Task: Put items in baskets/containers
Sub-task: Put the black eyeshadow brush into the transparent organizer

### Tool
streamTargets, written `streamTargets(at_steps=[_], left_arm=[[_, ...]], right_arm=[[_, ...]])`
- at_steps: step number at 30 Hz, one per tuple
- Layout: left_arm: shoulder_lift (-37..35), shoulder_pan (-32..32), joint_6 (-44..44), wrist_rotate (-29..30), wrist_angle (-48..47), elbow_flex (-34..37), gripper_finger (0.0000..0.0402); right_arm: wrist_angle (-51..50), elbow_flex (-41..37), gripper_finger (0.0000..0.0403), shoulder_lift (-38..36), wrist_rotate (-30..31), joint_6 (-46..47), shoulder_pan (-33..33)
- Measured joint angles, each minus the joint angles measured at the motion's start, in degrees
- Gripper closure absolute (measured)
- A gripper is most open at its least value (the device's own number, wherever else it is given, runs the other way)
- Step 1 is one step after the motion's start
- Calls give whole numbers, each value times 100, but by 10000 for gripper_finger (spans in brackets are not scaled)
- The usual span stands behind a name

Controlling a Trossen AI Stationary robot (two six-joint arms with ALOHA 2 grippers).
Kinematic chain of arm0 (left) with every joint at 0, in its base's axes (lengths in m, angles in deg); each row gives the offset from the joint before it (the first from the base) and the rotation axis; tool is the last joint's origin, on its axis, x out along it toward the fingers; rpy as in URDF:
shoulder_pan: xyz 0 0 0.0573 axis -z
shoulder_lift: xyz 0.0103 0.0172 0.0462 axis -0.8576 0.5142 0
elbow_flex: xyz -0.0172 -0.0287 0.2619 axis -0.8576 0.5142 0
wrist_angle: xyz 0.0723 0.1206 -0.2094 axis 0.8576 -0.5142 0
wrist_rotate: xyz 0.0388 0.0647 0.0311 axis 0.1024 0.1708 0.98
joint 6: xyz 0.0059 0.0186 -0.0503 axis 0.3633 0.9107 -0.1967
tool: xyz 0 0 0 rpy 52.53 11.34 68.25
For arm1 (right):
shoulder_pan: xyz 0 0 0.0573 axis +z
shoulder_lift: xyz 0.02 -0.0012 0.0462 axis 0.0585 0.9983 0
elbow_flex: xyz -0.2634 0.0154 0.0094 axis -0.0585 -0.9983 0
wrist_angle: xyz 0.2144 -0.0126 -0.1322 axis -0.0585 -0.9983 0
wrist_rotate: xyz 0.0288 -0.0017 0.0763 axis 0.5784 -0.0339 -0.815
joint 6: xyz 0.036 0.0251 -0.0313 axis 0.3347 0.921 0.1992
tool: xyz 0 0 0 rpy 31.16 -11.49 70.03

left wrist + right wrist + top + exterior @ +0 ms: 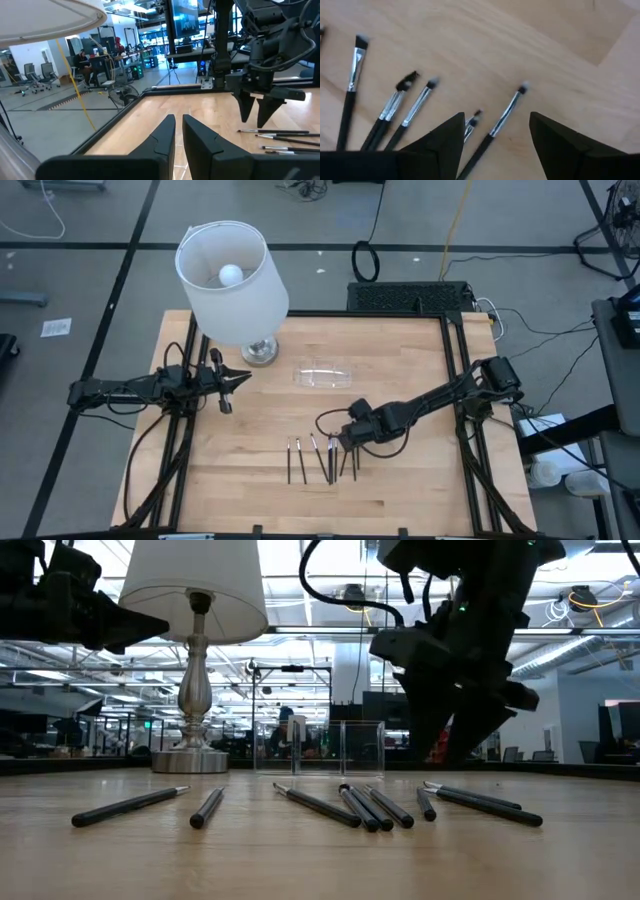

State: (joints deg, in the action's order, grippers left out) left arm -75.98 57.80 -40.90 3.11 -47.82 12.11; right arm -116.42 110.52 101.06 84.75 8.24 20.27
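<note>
So the left tool (178,131) sat well above the wooden desk (210,107) with its two dark fingers (162,134) nearly together, just a thin gap between them, holding nothing. Across the desk the right tool (258,107) hung pointing down, its fingers spread a bit, tips just above the brushes (280,137). A few of those thin dark brushes lay side by side on the wood right under it. The edge of the white lampshade (50,17) showed overhead. Beyond the desk was an office with chairs, monitors and a seated person (82,62).
</note>
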Motion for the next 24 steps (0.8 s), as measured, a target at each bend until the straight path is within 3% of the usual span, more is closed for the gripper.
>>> streamTargets(at_steps=[12, 18, 24], left_arm=[[1, 0, -181, -4, -90, 0, 357], [-1, 0, -262, -2, -154, 0, 357], [-1, 0, -262, -2, -187, 0, 357]], right_arm=[[168, -112, 193, 378, 144, -137, -68], [-7, -98, 194, 474, -94, -388, -108], [-109, -107, 244, 483, -239, -668, -124]])
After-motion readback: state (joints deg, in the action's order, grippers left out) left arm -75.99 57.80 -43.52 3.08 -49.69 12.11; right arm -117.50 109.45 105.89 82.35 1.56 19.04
